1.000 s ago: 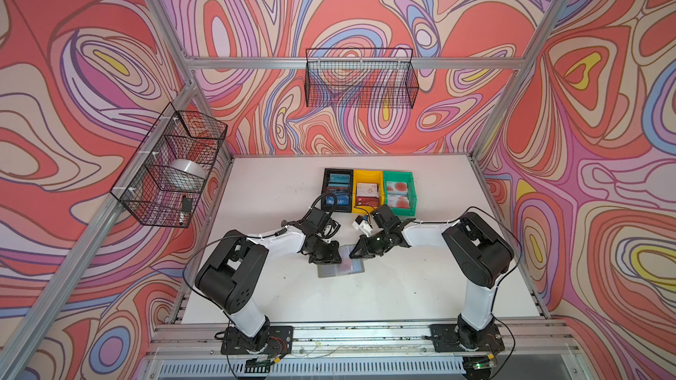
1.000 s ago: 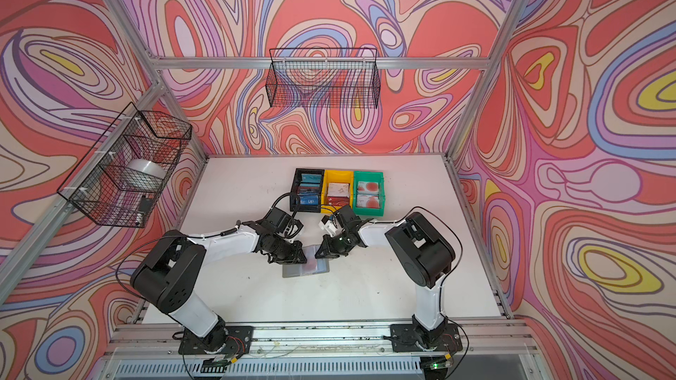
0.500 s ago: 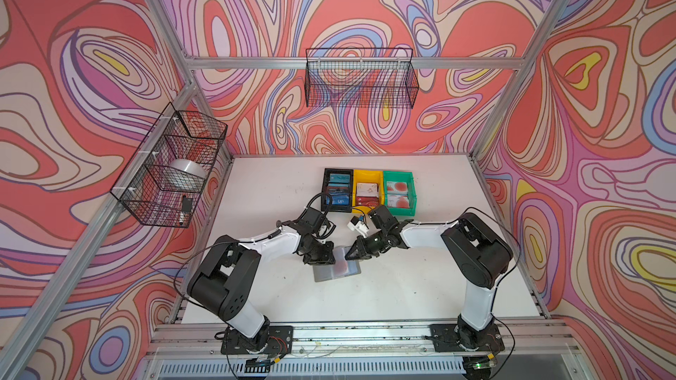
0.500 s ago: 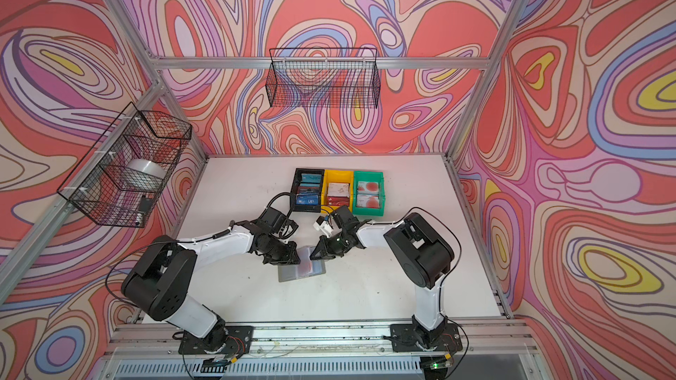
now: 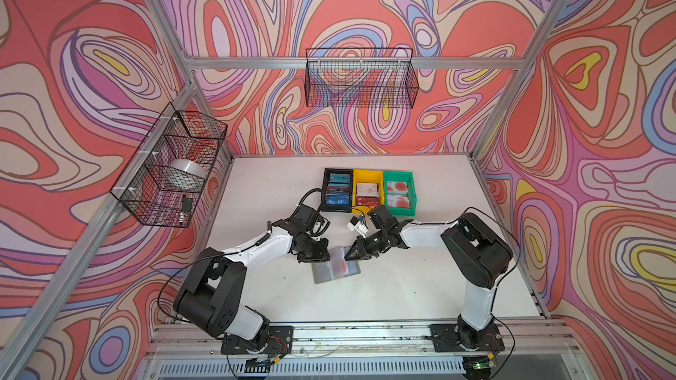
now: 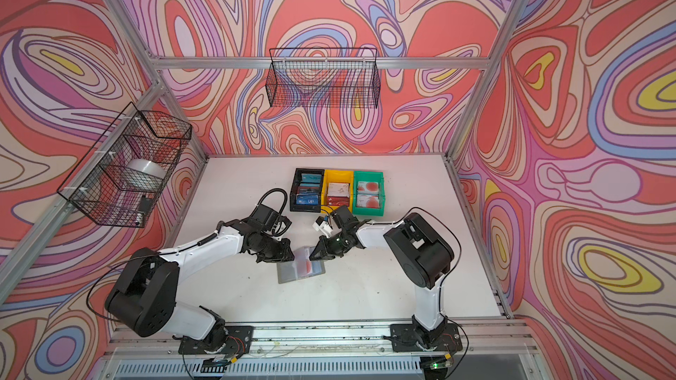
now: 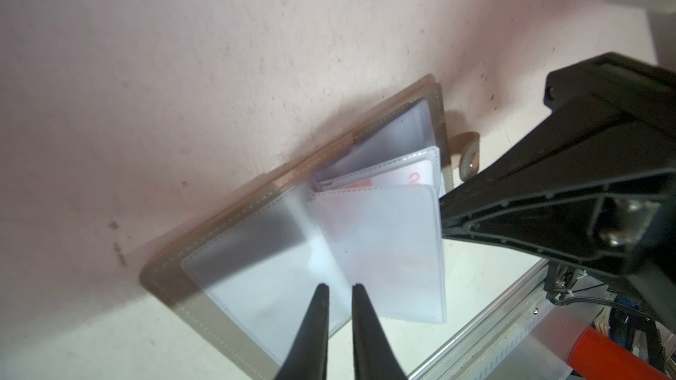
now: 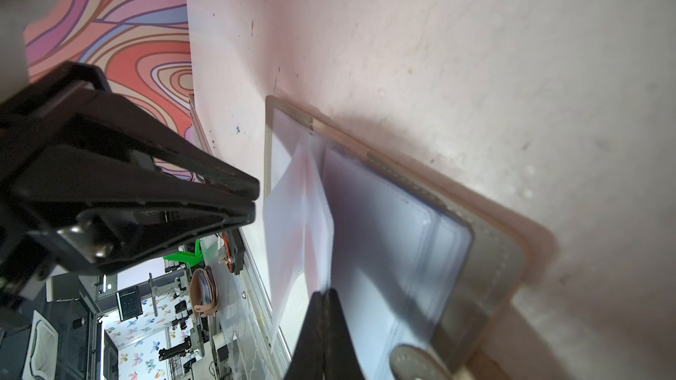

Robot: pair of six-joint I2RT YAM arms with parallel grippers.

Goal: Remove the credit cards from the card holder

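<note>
Between the two pincers, on the table (image 5: 402, 286), the card holder (image 5: 336, 267) lies open and face up, in about the same spot as a second ago. What has changed is around it. The right pincer (image 5: 348, 255) has edged in toward the left pincer (image 5: 326, 258), and the left arm's elbow has sunk toward the front rail. The holder's long axis runs from the left pincer's side to the right pincer's side, a little askew, with the end on the left pincer's side nearer the front rail. Its spine crosses that line, one end lying close by the left pincer's tips. The snap tab (image 7: 468, 151) sticks out from the short edge on the right pincer's side. Clear leaves (image 7: 380, 250) stand fanned up from the spine. A pale card with a red circle (image 5: 339, 265) sits in a pocket just beside the right pincer's tip. In the left wrist view the left pincer (image 7: 339, 288) has its jaws a narrow slit apart over the leaves near the spine, and I cannot tell whether a leaf is nipped between them. The right pincer (image 8: 322, 294) is clenched tight, tips pressed together at the free edge of a standing leaf. Whether that thin leaf is caught between them does not show.
</note>
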